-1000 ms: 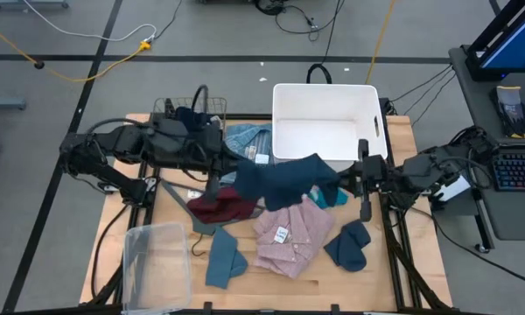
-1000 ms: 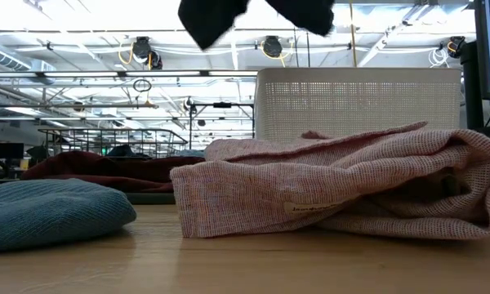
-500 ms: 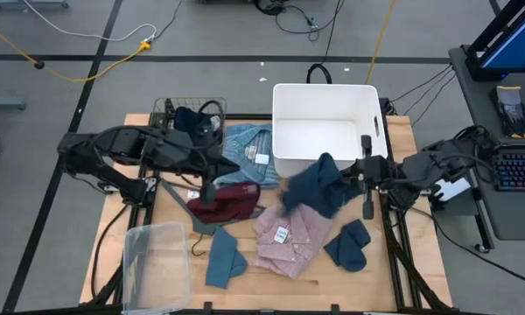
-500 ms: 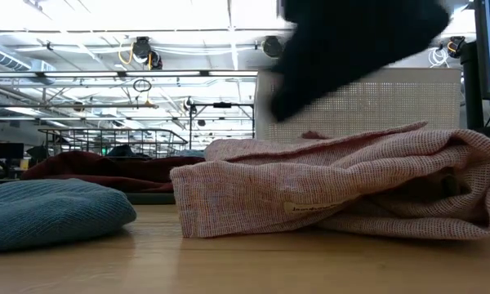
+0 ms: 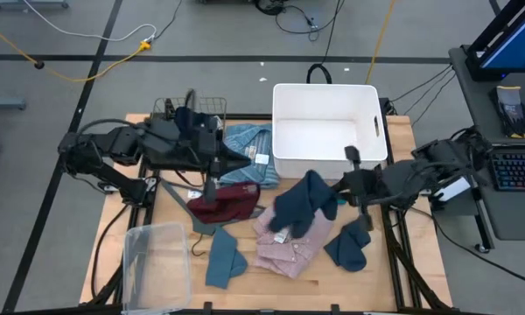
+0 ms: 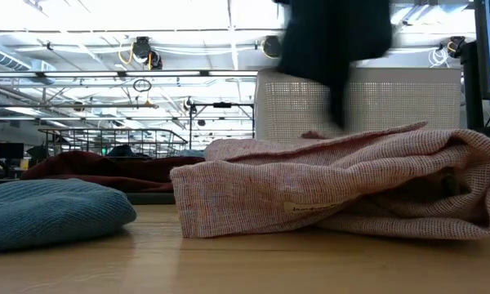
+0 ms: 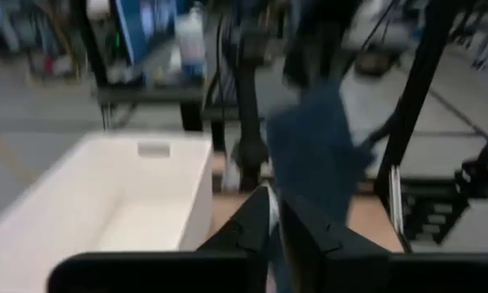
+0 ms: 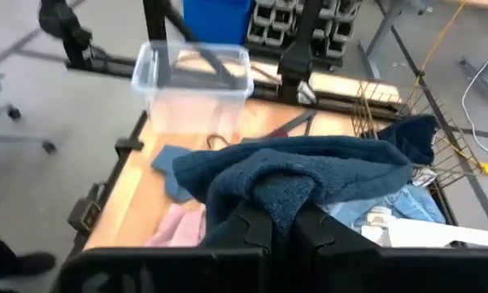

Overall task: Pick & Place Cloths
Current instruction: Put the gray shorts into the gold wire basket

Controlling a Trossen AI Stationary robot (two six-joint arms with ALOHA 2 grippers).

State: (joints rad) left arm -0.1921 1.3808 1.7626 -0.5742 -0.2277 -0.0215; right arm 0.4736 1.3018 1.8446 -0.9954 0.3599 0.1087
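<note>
One dark navy cloth is hanging at frame centre-right, over the pink shirt | right gripper is pinching it, fingers clamped on the fabric, just below the white bin | left gripper is sitting left of centre, above the striped shirt, fingers nearly together, holding nothing

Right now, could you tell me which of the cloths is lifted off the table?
The dark navy cloth, hanging from the right tool above the pink shirt; every other cloth lies flat.
</note>
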